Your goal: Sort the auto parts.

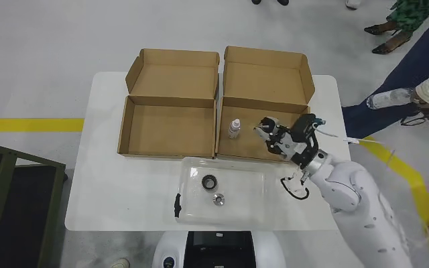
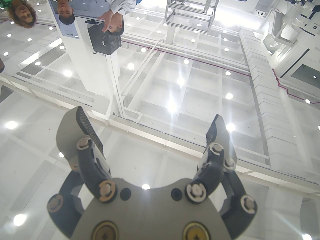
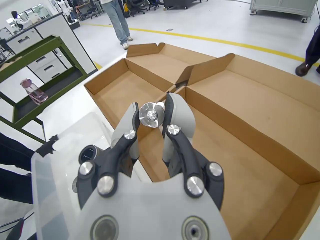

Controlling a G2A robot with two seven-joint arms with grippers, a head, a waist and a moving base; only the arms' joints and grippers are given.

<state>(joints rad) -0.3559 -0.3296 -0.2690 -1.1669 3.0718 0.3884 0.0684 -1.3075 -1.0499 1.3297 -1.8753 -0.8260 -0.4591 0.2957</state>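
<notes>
A round silver metal part (image 3: 151, 117) is clamped between the fingers of the right gripper (image 3: 152, 109), held above the right cardboard box (image 3: 250, 131), where a small white bottle-shaped part (image 1: 234, 127) already stands. By my reckoning sorting is about midway: a black ring (image 1: 210, 181) and another metal part (image 1: 218, 198) remain in the clear plastic bin (image 1: 251, 208). The left gripper (image 2: 148, 126) is spread wide, holding nothing and pointing at the ceiling.

White table (image 1: 120, 194), green metal rack (image 3: 30, 55) holding pink bottle (image 3: 33, 92), yellow floor line (image 1: 40, 124)
</notes>
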